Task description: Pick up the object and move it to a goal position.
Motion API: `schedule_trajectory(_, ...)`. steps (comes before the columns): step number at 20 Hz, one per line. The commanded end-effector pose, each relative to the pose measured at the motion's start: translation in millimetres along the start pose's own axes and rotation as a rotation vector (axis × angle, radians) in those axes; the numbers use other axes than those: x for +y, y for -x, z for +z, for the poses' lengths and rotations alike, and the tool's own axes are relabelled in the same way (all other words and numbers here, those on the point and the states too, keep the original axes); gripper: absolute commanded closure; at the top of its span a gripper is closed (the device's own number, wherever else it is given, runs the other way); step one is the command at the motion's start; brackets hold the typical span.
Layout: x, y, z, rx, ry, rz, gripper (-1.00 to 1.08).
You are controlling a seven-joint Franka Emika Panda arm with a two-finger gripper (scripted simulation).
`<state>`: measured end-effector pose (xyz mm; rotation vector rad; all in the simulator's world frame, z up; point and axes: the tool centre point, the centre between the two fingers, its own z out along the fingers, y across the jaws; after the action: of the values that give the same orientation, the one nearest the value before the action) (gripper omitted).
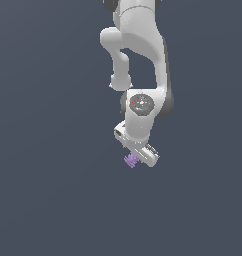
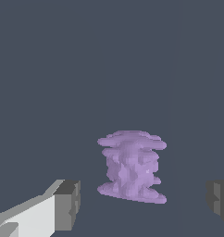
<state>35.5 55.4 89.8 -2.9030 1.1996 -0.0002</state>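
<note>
The gripper stands with its fingers wide apart, and the purple block sits between them, touching neither.

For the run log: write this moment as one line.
phase: pre-grasp | gripper: open, fingers either side of object | object: purple ridged block, ungrasped | arm: tilted down

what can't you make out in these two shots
- Fingertips of the hand: exterior view, too small; wrist view, cut by the picture's edge.
- Contact between fingers and purple block: none visible in the wrist view.
- Upper arm: exterior view, cut off at the top edge.
- Goal position: unmarked in both.
</note>
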Motion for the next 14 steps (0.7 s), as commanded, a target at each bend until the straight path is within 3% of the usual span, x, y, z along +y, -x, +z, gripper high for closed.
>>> schedule_trajectory(1,0,0,5,0.000,0.001,0.001,-0.92)
schedule_trajectory(14,0,0,49,0.000,0.001,0.004,-0.92)
